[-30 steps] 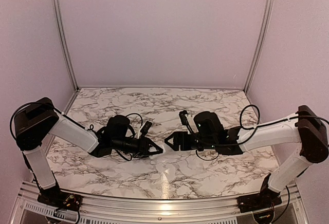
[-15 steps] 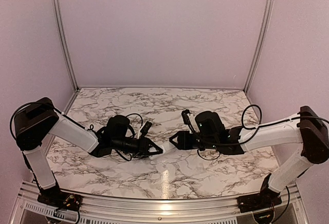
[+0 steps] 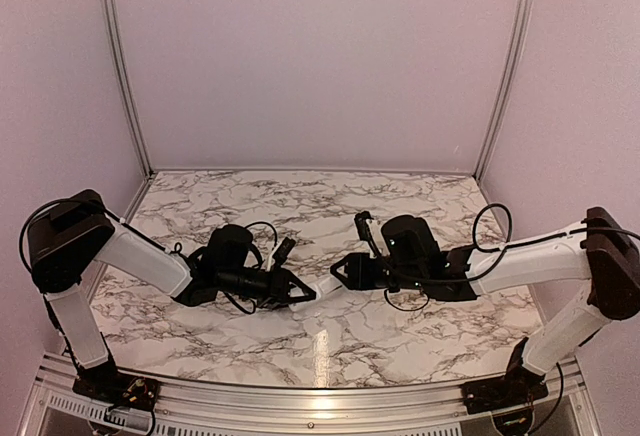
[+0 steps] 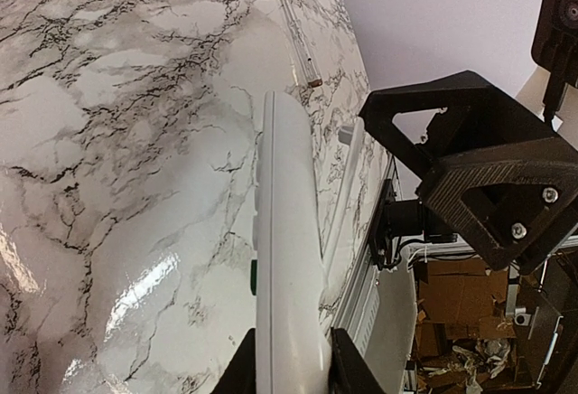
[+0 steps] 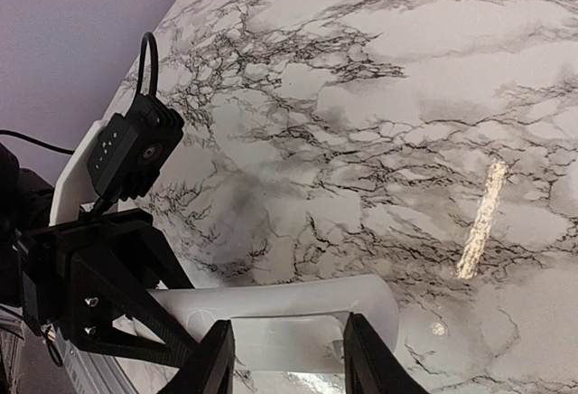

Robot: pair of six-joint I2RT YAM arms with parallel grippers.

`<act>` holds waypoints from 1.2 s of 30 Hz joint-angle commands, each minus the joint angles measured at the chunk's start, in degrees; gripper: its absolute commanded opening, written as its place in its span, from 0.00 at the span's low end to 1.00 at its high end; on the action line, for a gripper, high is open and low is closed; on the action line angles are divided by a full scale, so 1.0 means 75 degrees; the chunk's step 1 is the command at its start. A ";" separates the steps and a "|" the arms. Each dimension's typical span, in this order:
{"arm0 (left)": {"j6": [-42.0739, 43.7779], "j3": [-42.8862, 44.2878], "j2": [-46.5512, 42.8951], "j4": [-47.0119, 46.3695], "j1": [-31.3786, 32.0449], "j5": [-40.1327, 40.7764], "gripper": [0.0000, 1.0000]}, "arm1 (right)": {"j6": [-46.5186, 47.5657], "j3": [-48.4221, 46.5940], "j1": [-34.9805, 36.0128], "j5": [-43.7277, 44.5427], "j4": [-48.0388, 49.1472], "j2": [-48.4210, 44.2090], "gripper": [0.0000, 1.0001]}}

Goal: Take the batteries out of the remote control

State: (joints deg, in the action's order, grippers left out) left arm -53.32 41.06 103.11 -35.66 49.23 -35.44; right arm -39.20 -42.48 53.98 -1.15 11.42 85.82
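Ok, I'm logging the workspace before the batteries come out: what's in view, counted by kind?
2 grippers: the left gripper and the right gripper
1 remote control
1 battery cover, off the remote control
0 batteries in sight
Total: 4
A faint thin line farther along the table is too unclear to count.

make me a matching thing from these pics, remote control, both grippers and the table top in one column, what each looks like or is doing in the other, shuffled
Things
1. remote control
2. left gripper
3. right gripper
4. table top

Descriptions
a. black-veined marble pattern
b. shut on one end of the remote control
c. white bar reaching from one gripper to the other
d. fingers on either side of the remote control's other end, grip not certain

Pairs: 1-c, 2-b, 3-d, 4-a
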 commanded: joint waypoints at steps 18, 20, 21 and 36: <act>0.0163 0.0080 -0.0279 -0.0273 0.0010 0.0283 0.00 | -0.0089 0.0078 0.0163 -0.0534 0.0234 0.0008 0.00; 0.0176 0.0089 -0.0267 -0.0273 0.0010 0.0297 0.00 | -0.0072 0.0080 0.0163 -0.0461 0.0176 -0.0034 0.00; 0.0178 0.0083 -0.0252 -0.0257 0.0013 0.0303 0.00 | -0.0070 0.0073 0.0163 -0.0419 0.0122 -0.0054 0.00; 0.0460 0.0126 -0.0357 -0.0121 0.0018 0.0161 0.00 | 0.1090 0.0187 0.0154 0.0503 -0.1425 -0.1239 0.97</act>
State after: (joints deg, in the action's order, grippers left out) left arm -51.77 40.99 102.91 -35.73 49.23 -33.39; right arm -35.66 -42.06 54.87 2.20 3.66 80.44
